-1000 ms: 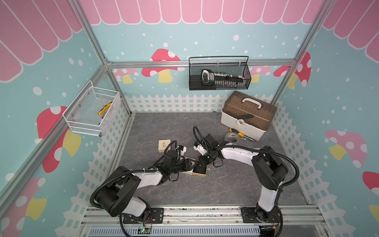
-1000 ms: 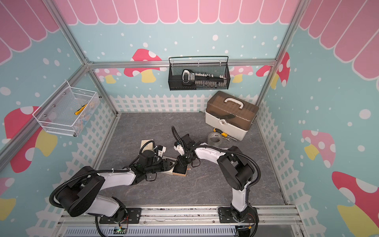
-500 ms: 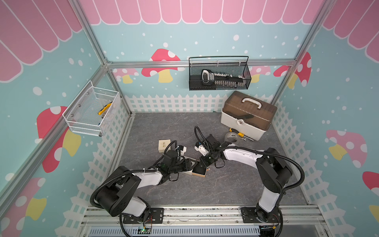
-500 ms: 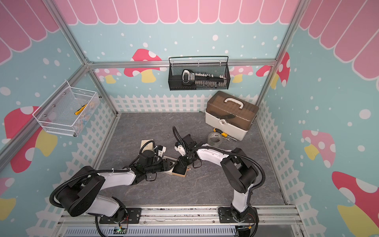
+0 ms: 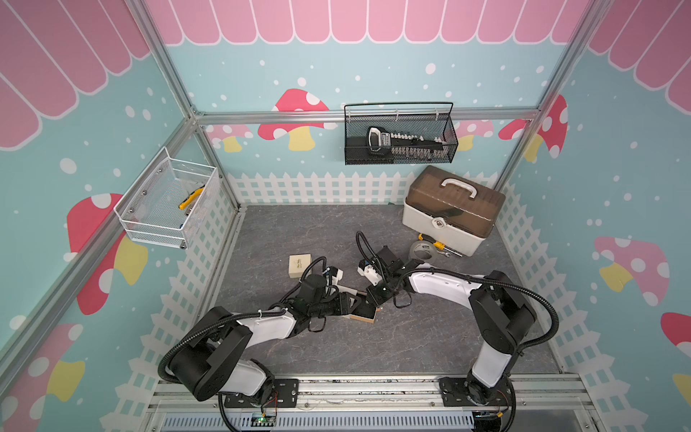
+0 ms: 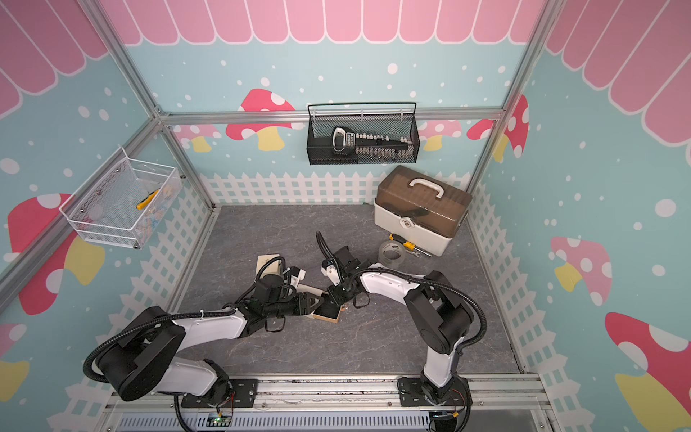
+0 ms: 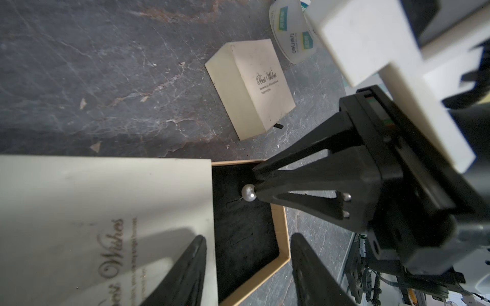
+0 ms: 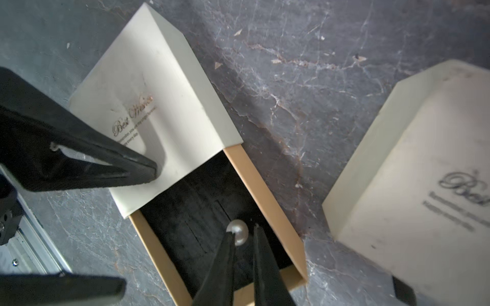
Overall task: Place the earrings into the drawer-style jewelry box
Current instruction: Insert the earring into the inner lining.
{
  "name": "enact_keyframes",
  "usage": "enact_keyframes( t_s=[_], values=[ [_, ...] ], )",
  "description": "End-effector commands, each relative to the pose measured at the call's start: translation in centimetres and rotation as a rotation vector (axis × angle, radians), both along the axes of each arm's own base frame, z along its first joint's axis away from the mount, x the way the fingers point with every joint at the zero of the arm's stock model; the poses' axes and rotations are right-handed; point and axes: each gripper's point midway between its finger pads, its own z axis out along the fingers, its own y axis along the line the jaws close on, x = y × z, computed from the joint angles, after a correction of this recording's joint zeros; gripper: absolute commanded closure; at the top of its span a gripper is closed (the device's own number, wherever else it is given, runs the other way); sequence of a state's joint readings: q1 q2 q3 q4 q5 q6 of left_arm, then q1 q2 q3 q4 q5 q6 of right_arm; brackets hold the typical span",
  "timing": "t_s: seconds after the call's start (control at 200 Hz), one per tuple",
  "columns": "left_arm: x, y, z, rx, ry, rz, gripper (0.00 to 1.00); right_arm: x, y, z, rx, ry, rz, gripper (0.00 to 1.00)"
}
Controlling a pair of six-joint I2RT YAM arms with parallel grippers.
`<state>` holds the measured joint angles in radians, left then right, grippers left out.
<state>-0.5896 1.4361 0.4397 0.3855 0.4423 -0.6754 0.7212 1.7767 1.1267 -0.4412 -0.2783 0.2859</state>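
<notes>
A cream drawer-style jewelry box is sitting on the grey desk between two robot arms. Its tan drawer is standing partway out of the cream sleeve, showing a black velvet lining. One pearl earring is lying on that lining, near the middle of the exposed drawer. The right fingers are reaching down into the drawer with a narrow gap between them. The pearl is sitting just at their tips, touching one finger and standing clear of the other, so it is not being pinched. The left fingers are spread wide: one is lying over the sleeve's top near its open end, the other is hanging outside the drawer's tan wall. Whether they are pressing on the box cannot be told. A second, closed cream box is resting nearby on the desk, apart from the first.
</notes>
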Motion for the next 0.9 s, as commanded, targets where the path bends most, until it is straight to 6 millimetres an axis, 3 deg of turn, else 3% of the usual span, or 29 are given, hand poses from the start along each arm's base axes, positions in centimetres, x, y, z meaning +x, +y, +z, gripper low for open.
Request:
enact_keyframes(
  t_s=[0.0, 0.895],
  values=[
    [-0.2, -0.1, -0.8, 0.02, 0.017, -0.014, 0.47, -0.8, 0.1, 0.5, 0.014, 0.009, 0.018, 0.85],
    [0.0, -0.3, -1.2, 0.02, 0.026, -0.01, 0.47, -1.2, 1.3, -0.8, 0.041, 0.072, 0.045, 0.87]
  ],
)
